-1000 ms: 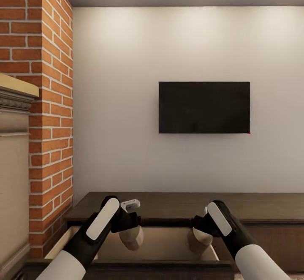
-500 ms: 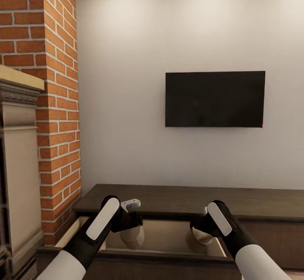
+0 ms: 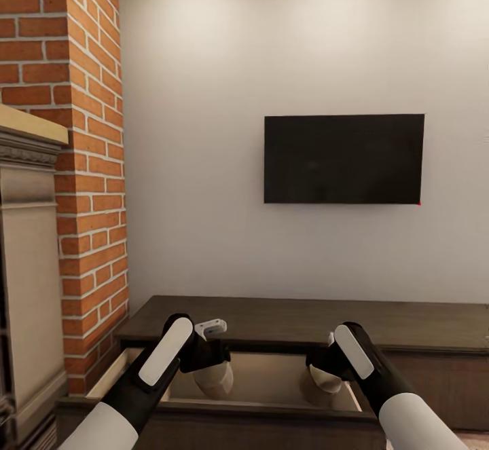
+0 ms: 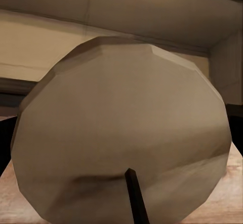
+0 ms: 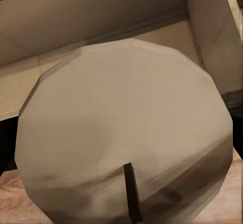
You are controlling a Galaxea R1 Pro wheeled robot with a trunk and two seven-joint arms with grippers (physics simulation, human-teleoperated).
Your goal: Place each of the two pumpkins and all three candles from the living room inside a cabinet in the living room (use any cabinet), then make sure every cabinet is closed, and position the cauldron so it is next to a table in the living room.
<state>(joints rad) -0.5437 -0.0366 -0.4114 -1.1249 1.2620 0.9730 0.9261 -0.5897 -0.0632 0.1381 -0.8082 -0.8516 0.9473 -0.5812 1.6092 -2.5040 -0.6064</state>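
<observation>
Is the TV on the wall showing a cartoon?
No, the flat black television screen on the white wall is dark and blank.

The cabinet [image 3: 305,324] stands against the far wall, below the TV [image 3: 343,158]. Its near drawer [image 3: 265,381] is pulled open. The left candle [image 3: 216,379] and the right candle [image 3: 320,383] hang over the drawer, apart from each other. The fireplace [image 3: 41,233] stands at left.
</observation>
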